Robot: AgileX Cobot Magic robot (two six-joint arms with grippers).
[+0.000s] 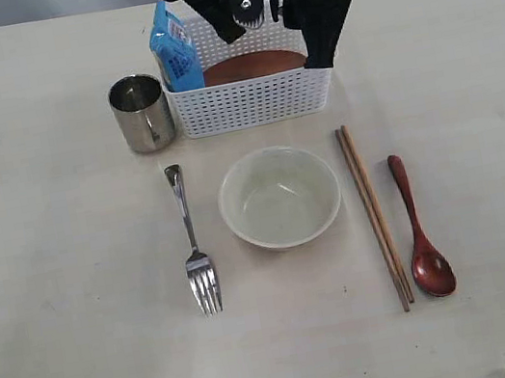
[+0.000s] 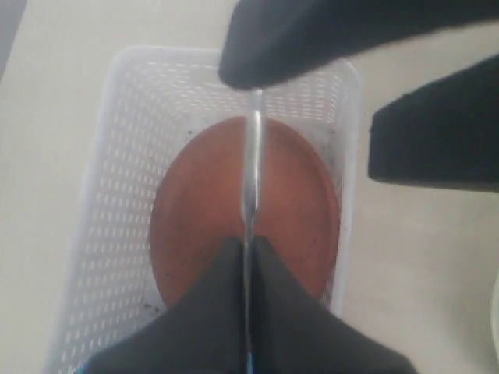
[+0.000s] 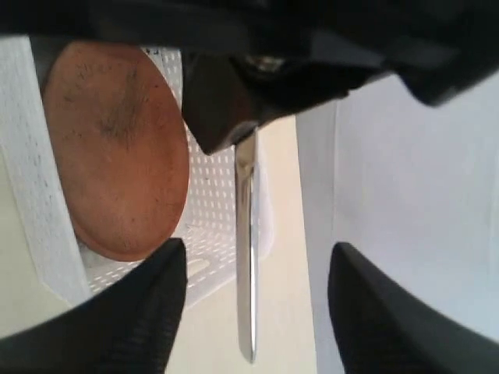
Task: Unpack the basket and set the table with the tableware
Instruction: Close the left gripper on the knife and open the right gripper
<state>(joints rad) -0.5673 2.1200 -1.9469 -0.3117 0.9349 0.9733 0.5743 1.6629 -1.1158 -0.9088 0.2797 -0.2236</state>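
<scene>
Tableware lies along the near half of the table (image 1: pixel 86 355): a steel fork (image 1: pixel 196 258) on the left, the cream bowl (image 1: pixel 287 238) in the middle, and to its right the wooden chopsticks (image 1: pixel 373 217), with the red-brown spoon (image 1: pixel 421 238) just beside them. Farther back the steel mug (image 1: pixel 142 112) stands just left of the white basket (image 1: pixel 252 103). The brown plate (image 1: pixel 253 65) lies flat on the basket floor and a blue packet (image 1: pixel 174 51) stands at its left end.

Above the basket, at the far side, both arms meet over the knife (image 2: pixel 251 179). The left gripper (image 2: pixel 249 248) is clenched on one end of it. The right gripper (image 3: pixel 257 249) is released, with its fingers spread on either side of the blade and touching nothing. The knife hangs in the air over the plate.

The knife looks stiff, slim and smooth, so it is likely to twist or slide in a light pinch. A firm hold across its flat faces, nearer the handle than the tip, should serve best.

The plate, not yet out, seems the harder piece. It fills most of the basket floor and leaves little room beside it, so a finger probably has to hook the rim at the end where a gap shows. I cannot tell what it is made of, so it should be handled as if it could break.
</scene>
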